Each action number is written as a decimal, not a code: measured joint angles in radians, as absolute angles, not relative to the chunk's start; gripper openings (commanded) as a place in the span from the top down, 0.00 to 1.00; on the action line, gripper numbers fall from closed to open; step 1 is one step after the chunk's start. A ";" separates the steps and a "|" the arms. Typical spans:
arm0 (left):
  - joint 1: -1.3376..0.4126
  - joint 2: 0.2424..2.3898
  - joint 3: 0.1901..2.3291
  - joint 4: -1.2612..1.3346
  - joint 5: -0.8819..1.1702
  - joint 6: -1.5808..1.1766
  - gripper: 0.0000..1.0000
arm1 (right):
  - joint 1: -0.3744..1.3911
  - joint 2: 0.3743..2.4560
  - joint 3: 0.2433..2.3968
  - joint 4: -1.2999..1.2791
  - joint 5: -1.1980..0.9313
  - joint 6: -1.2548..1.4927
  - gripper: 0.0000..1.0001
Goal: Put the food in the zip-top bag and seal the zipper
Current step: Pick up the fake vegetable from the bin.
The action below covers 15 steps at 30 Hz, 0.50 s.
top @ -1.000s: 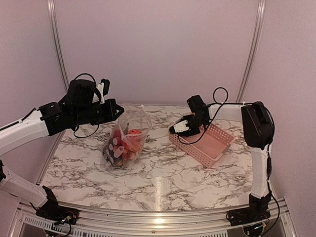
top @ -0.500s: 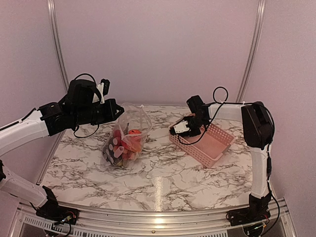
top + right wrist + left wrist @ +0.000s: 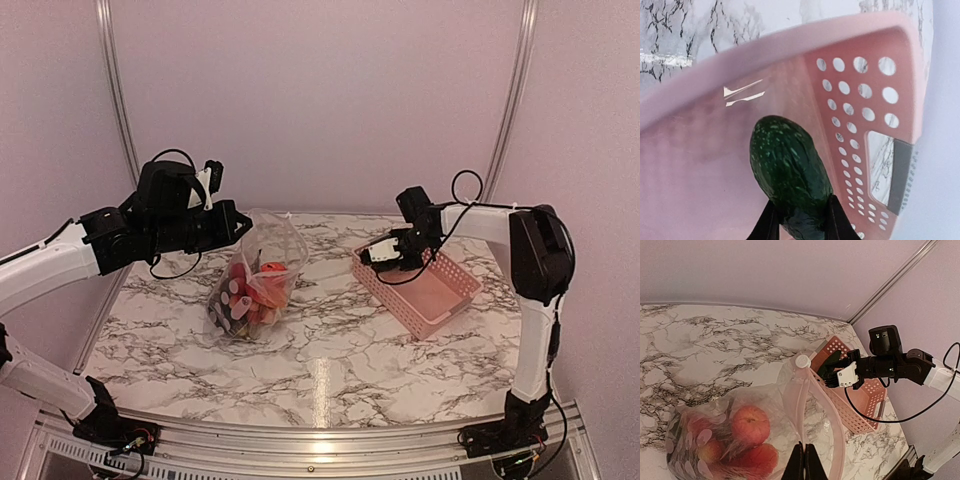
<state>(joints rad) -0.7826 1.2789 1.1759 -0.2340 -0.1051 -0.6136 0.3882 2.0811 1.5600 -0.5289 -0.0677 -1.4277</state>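
Note:
The clear zip-top bag stands open on the marble table, with red fruits and other food inside. My left gripper is shut on the bag's mouth edge, holding the pinkish zipper strip up; it also shows in the top view. My right gripper is shut on the green cucumber and holds it just above the pink basket floor. In the top view that gripper sits at the basket's left end.
The pink perforated basket lies at the right of the table, and its wall surrounds the cucumber. A white slider sits at the far end of the zipper. Pale lilac walls close the back.
The right arm has swung to the right and the pink basket has shifted right with it. The left arm and the bag have not moved.

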 measured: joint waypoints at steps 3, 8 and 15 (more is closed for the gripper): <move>-0.783 1.285 1.176 -0.229 -0.104 -0.614 1.00 | 0.371 2.013 1.559 -0.556 -0.068 -1.413 0.95; -0.783 1.293 1.176 -0.224 -0.095 -0.614 1.00 | 0.355 1.938 1.607 -0.606 -0.100 -1.358 0.95; -0.783 1.296 1.182 -0.223 -0.095 -0.609 1.00 | 0.350 1.937 1.854 -0.779 -0.432 -1.135 0.97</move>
